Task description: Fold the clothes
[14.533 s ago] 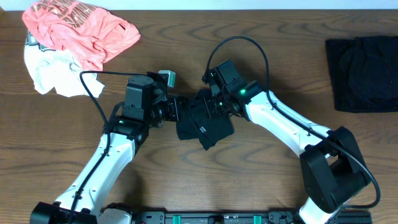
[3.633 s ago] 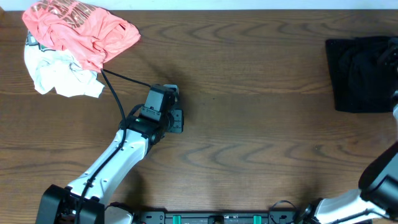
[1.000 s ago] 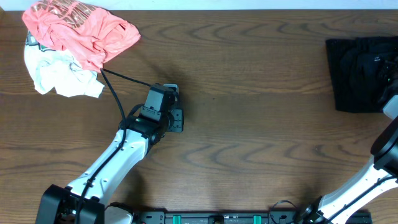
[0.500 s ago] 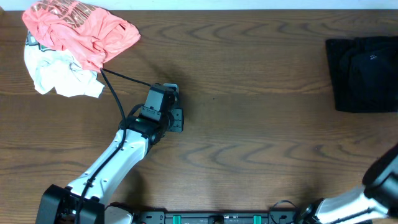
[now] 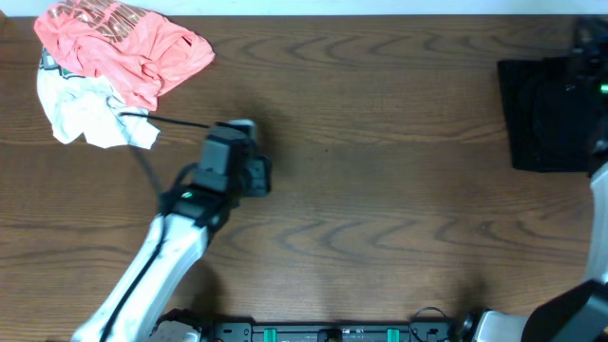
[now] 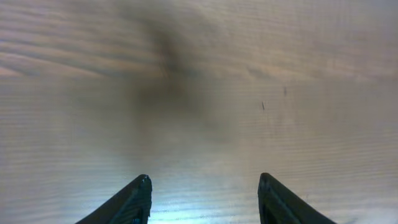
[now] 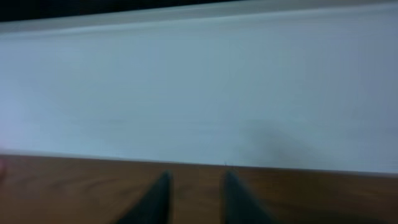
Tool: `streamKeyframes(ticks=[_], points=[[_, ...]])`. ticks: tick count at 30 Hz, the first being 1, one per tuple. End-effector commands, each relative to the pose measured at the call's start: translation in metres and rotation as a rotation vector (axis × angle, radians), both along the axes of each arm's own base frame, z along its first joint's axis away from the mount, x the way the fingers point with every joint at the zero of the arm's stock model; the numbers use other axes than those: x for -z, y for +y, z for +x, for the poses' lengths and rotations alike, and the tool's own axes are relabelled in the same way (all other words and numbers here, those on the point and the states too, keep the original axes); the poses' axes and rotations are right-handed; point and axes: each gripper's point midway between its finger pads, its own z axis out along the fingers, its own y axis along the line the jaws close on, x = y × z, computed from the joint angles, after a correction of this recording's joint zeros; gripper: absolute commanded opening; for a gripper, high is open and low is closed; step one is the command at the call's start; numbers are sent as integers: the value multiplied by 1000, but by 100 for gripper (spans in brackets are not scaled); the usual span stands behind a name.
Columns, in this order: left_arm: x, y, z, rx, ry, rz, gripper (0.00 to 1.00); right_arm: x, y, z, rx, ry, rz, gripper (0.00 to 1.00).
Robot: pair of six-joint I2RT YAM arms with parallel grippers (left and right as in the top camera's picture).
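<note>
Left fingers [image 6: 134, 202] stand well apart with nothing between them – only bare desk [image 6: 205, 93] shows beneath, mid-desk and well clear of any cloth. Right fingers [image 7: 160, 196] are parted only narrowly and are also empty. Their view is blurred and faces the pale wall [image 7: 199, 93] past the desk's back edge. Seen from overhead, that arm sits at the far right corner, over the back of the black clothes [image 5: 551, 114], which lie as a flat folded stack at the right edge. The black piece looks put away. What remains, by my reading, is the crumpled heap at the far left corner: the pink shirt [image 5: 123, 43] lying partly over the white garment [image 5: 85, 119].

Several things could go wrong from here. The right fingers are high above the stack, but a low sweep back could catch the top layer and drag a fold open. On the left, the two heaped garments touch, so a deep pinch could lift both at once. The left arm's cable [image 5: 176, 122] runs just beside the white garment's edge – a swing that way may snag it or push it off the desk.
</note>
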Motion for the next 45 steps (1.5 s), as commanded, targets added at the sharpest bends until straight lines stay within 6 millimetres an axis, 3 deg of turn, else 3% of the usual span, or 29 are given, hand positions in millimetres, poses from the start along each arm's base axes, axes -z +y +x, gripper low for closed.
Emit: streamKeyframes(ticks=[1, 2, 5, 6, 10, 14, 19, 23, 29, 35, 40, 45], points=[[-33, 25, 1, -101, -57, -60, 61, -11, 70, -13, -247, -12, 27, 46], [-37, 33, -2, -119, -60, -71, 64, -12, 87, -17, -314, -11, 36, 53], [-44, 58, -11, -190, -57, -88, 75, -15, 134, -31, -508, -17, 57, 96], [-45, 65, -15, -214, -49, -93, 78, -16, 145, -35, -555, -20, 62, 99], [-44, 93, -32, -303, -8, -118, 92, -19, 183, -42, -634, 58, 211, 99], [-45, 120, -40, -393, -8, -126, 98, -10, 229, -51, -741, 90, 209, 99], [-49, 141, -30, -414, -27, -119, 99, 10, 273, -53, -770, 151, 189, 99], [-52, 149, -17, -370, 61, -72, 99, 33, 296, -58, -749, 232, 152, 99], [-57, 175, 17, -363, 259, 9, 98, 79, 297, -70, -674, 406, 67, 99], [-59, 208, 51, -418, 303, 3, 98, 122, 276, -83, -568, 590, -19, 99], [-57, 209, 50, -424, 312, -9, 98, 141, 255, -83, -453, 667, -80, 99], [-56, 201, 42, -416, 346, -48, 98, 147, 235, -72, -330, 663, -146, 99]])
